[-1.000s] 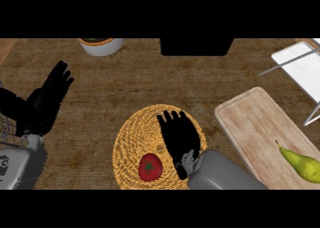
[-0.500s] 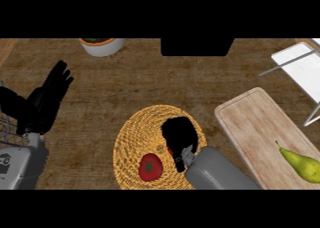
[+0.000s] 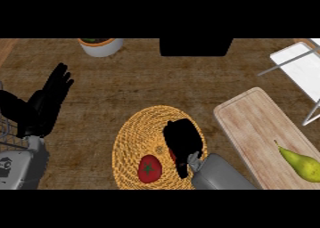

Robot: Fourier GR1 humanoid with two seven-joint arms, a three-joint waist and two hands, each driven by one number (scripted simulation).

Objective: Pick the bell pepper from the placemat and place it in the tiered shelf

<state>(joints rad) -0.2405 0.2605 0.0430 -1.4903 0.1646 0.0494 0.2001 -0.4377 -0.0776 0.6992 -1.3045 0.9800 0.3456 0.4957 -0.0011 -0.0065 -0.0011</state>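
The counter (image 3: pixel 123 84) is dark brown wood with a rough grain. Right of the placemat lies a pale cutting board (image 3: pixel 251 120), smooth, with rounded corners. Far up and right of the placemat stands the shelf (image 3: pixel 297 67), white flat levels on thin grey bars, where the pepper must go. The placemat (image 3: pixel 139 133) is round, woven of yellow straw. The right hand (image 3: pixel 183 140) hangs over the placemat's right half, I think to take the pepper. It shows as one black mass, so I cannot tell if it is wide or narrow. The left hand (image 3: pixel 47 104) rests open, well left of the placemat. A tomato (image 3: pixel 149 168), red, glossy and round, lies on the placemat's lower part, just left of the right hand.
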